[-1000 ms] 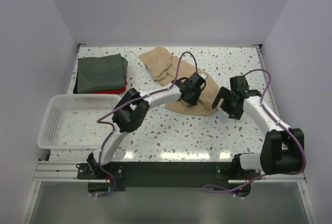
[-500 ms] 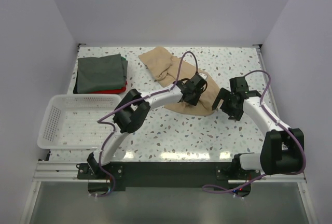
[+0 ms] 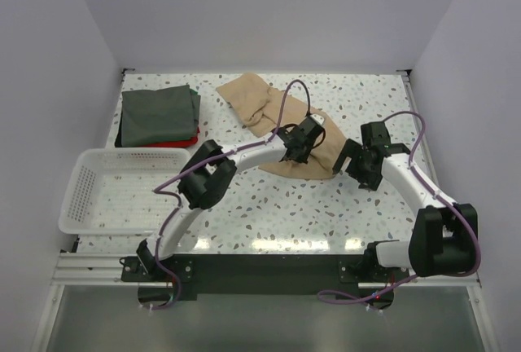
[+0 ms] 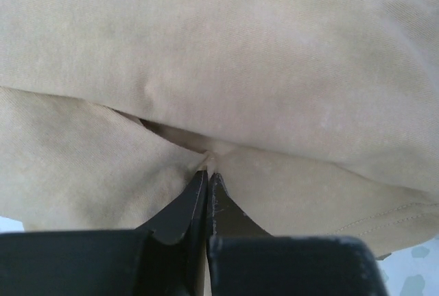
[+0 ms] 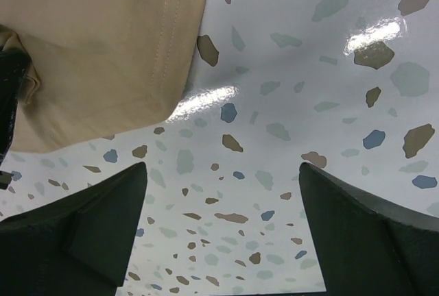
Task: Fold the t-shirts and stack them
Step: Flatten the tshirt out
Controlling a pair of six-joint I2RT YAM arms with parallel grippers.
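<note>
The tan t-shirt [image 3: 254,98] lies crumpled across the middle back of the table and fills the left wrist view [image 4: 219,56]. My left gripper [image 3: 299,150] is shut on a pinch of this tan cloth [image 4: 208,167], over the shirt's near part. My right gripper [image 3: 358,166] is open and empty, just right of the shirt's near right edge [image 5: 103,56], above bare table. A folded dark grey-green t-shirt [image 3: 159,113] lies at the back left on a red t-shirt [image 3: 181,143] that shows as a thin edge.
A white mesh basket [image 3: 110,191] stands at the left near side. White walls close the back and both sides. The speckled tabletop [image 3: 277,205] lies between the arms' bases and the shirt.
My left gripper has shifted slightly toward the back. The tan shirt's near edge has drawn back a little with the left gripper.
</note>
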